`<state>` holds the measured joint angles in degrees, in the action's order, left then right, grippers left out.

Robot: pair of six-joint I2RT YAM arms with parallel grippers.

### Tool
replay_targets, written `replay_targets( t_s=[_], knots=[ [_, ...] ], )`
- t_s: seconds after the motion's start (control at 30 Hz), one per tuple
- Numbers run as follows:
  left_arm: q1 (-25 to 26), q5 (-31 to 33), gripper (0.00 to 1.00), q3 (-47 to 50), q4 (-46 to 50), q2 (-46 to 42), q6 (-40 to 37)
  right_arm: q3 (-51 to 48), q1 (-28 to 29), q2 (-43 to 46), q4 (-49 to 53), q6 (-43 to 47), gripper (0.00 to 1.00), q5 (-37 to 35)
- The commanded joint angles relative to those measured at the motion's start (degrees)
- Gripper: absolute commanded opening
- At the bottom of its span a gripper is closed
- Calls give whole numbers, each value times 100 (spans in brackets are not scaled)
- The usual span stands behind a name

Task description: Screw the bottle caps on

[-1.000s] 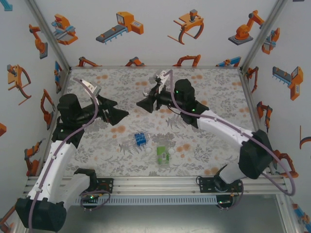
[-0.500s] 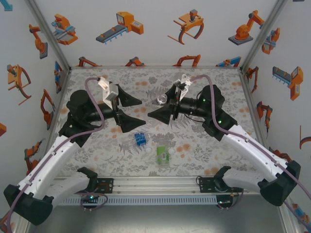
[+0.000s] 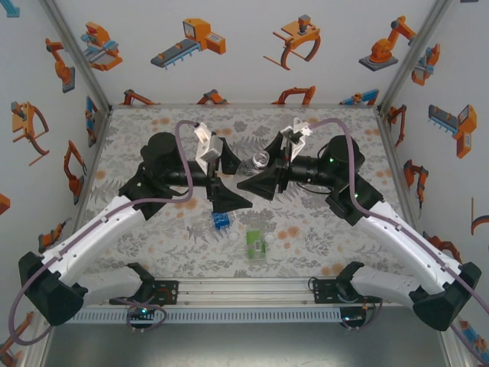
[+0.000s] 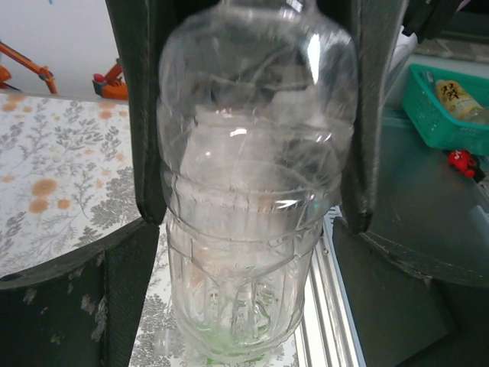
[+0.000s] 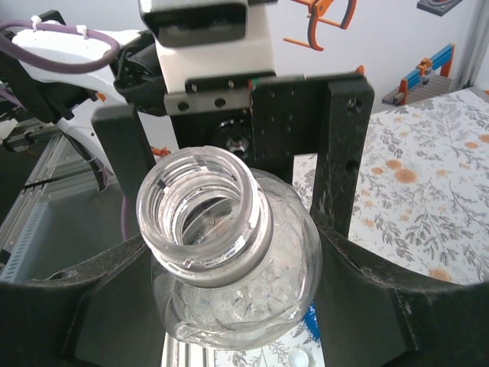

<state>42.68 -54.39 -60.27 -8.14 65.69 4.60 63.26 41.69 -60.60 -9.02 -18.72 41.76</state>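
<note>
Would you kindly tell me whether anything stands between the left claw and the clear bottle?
Nothing visible does. The clear bottle, held by the right claw, sits directly between the fingers of the left claw, with no other thing in the gap.

— From where does the overhead camera look?

— From high up behind the arm bases, tilted down and forward. It takes in the whole tabletop [image 3: 328, 130] and the walls around it, and it is the far view.

— And the wrist cameras?

— Each sits just behind its own pincer and looks out along the fingers. The left one looks past the left pincer [image 4: 246, 260] at the plain bottle [image 4: 256, 191], side-on and very close. The right one looks past the right pincer [image 5: 233, 252] down onto that bottle's open mouth, just as near.

— What do the views share?

— All three catch the plain bottle. The two wrist views face each other across it, and each sees the other arm's fingers.
</note>
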Motion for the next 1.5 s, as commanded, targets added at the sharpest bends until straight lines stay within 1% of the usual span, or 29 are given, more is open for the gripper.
replay_targets(
  t_s=[0.0,0.17,0.37,0.57,0.67,0.77,0.87,1.17,1.4,1.43,1.47],
  knots=[
    [109,-195,81,-213,-224,87,-115,322,41,167,174,-88,23,-365],
    [174,-195,72,-220,-459,190,-52,344,45,197,207,-116,22,-457],
    [175,-151,70,-159,-716,183,69,286,55,239,249,-113,22,-541],
    [176,-133,64,-152,-746,205,94,236,91,271,216,-106,21,-616],
    [182,-109,64,-144,-816,204,157,187,102,294,215,-68,21,-649],
    [188,-72,68,-130,-912,207,245,110,102,321,199,-51,21,-684],
    [203,-81,69,-108,-1030,255,351,63,102,338,190,-37,21,-738],
    [279,-89,65,-119,-1075,303,414,-9,111,375,62,-45,21,-739],
    [296,-81,55,-107,-1024,309,420,-16,112,382,40,-53,21,-748],
    [294,-73,53,-108,-1005,298,411,-26,111,382,47,-50,22,-765],
    [293,-49,51,-99,-990,285,399,-25,109,387,61,-45,30,-795]
  ],
)
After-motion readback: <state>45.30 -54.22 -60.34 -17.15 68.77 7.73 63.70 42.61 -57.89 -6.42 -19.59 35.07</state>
